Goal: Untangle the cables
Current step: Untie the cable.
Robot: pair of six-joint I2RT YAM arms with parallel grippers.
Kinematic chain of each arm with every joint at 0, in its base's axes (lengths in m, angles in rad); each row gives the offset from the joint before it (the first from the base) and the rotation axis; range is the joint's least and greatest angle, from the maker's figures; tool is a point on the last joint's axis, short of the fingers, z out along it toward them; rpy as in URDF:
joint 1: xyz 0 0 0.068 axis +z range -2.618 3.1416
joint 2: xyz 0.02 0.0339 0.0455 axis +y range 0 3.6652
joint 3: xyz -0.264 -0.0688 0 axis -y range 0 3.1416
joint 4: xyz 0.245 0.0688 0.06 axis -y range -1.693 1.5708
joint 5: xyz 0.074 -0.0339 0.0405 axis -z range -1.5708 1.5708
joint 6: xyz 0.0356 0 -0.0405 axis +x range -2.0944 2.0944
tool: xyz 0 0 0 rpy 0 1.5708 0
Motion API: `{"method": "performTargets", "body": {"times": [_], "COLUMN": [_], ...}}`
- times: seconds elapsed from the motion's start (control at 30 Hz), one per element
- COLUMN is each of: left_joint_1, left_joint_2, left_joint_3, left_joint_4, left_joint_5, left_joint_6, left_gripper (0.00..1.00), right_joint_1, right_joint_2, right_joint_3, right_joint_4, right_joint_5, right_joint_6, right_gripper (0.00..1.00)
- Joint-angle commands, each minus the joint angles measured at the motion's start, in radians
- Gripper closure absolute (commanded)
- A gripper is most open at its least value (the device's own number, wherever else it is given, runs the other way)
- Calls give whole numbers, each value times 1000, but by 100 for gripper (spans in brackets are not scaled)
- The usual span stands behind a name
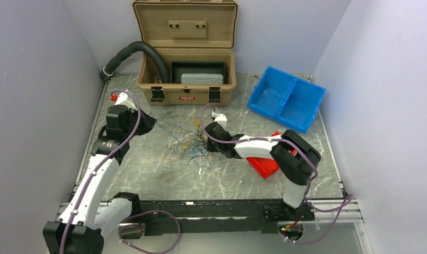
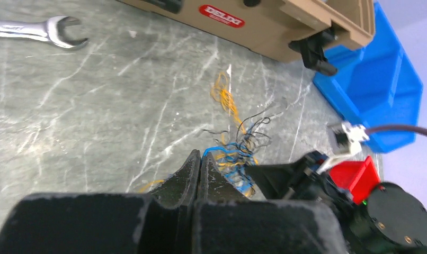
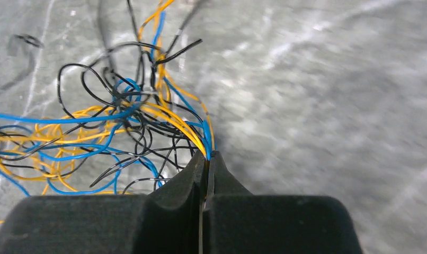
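**Pinching cables (image 1: 190, 145) at both ends**

Lying tangled on the table (image 1: 148, 180), between the grippers. Clamped at the right edge by right gripper (image 3: 207, 154), pressed together on yellow and blue strands. Nipped opposite by left gripper (image 2: 199, 154), likewise pressed together.

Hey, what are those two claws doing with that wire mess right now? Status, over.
Both shut: left gripper and right gripper each pinching cables. Tangle stretched between them, unsorted. Wrench well aside.
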Motion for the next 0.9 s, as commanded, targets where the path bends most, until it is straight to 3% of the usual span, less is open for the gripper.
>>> {"method": "performTargets", "body": {"times": [0.0, 0.27, 0.57, 0.67, 0.77, 0.83, 0.87], "left_joint_1": [63, 165, 224, 223, 221, 207, 196], "left_joint_2": [-56, -98, -123, -120, -102, -83, -74], "left_joint_3": [-9, -57, -73, -88, -105, -112, -114], "left_joint_4": [-24, -72, -90, -11, 58, 75, 77], "left_joint_5": [-87, -138, -139, 14, 173, 217, 224], "left_joint_6": [-62, -125, -128, -43, 0, 13, 23], "left_gripper": [100, 100, 100, 100, 86, 67, 52], "right_joint_1": [-13, -94, -181, -181, -182, -182, -181], "right_joint_2": [-144, -457, -697, -717, -718, -711, -706], "right_joint_3": [-79, -257, -291, -263, -228, -202, -188], "right_joint_4": [-181, -283, -350, -339, -329, -329, -332], "right_joint_5": [138, 151, 97, 24, -52, -88, -99], "right_joint_6": [37, 48, -50, -107, -149, -165, -171], "right_gripper": [100, 100, 100, 100, 100, 100, 100]}}
